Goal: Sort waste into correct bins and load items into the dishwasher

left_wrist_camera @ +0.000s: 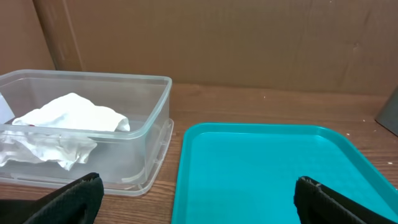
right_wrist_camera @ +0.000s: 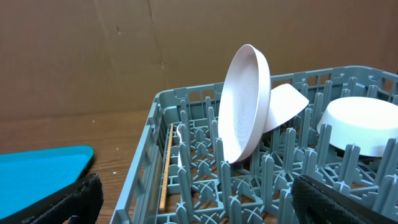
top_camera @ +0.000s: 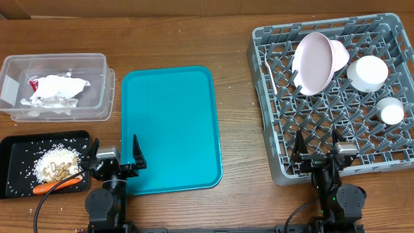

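The grey dish rack (top_camera: 284,152) at the right holds the pink plate (top_camera: 314,61) upright, a white bowl (top_camera: 337,55) behind it, another bowl (top_camera: 367,72), the small cup (top_camera: 391,110) and the white fork (top_camera: 270,74). The clear tub (top_camera: 55,58) at the far left holds crumpled napkins (top_camera: 55,90) and a red wrapper (top_camera: 33,83). The black tray (top_camera: 16,145) holds beige scraps (top_camera: 57,163) and the carrot stick (top_camera: 55,187). My left gripper (top_camera: 115,155) is open and empty at the teal tray's near left corner. My right gripper (top_camera: 317,150) is open and empty over the rack's near edge.
The teal serving tray (top_camera: 171,129) lies bare in the middle. The left wrist view shows the tub (left_wrist_camera: 158,118) and the teal tray (left_wrist_camera: 267,168) ahead. The right wrist view shows the plate (right_wrist_camera: 245,102) and rack pegs (right_wrist_camera: 217,168) ahead. A cardboard wall stands behind.
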